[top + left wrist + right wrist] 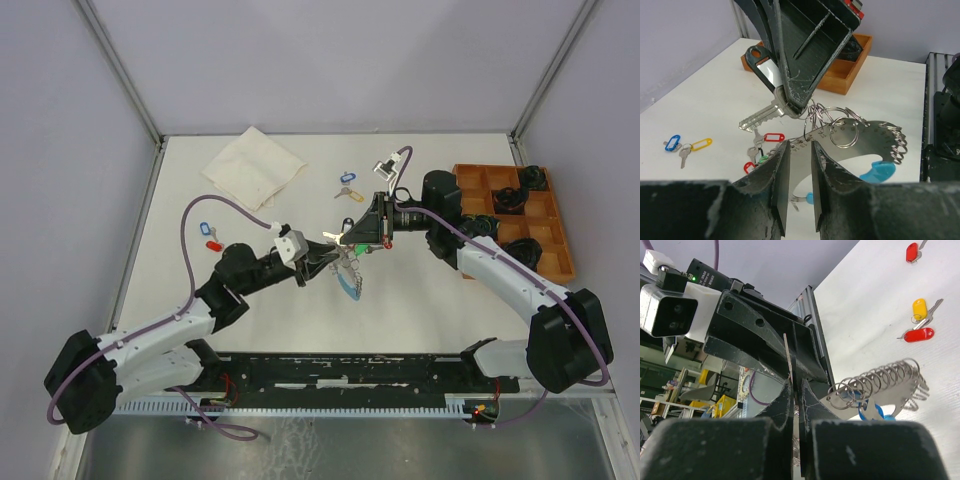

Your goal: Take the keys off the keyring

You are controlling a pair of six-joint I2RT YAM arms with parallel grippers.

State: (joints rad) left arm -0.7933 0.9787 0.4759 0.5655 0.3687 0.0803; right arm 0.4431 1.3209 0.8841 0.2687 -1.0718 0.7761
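Above the middle of the white table (pixel 400 300), your left gripper (pixel 799 150) is nearly closed and empty, just short of the large silvery curved keyring (pixel 870 132). This is the one carrying a row of small wire rings (pixel 842 134) and a light-blue end piece (pixel 879 172), and it appears to be held clear of the surface. Your right gripper (pixel 790 107) is pinched tight on the head of a silver metal key (pixel 760 119) with a dark oblong tag (pixel 762 67).

The key's long axis runs nearly level. Its blade points out of the right fingers toward the left side of the table, and the tag stands up behind it.

To do this step well, I judge you should close the left gripper on the keyring as an anchor. Draw the key's own small ring along the band toward its free end rather than straight off, so it doesn't snag the neighbouring rings. Whether that ring is already off, I cannot tell.
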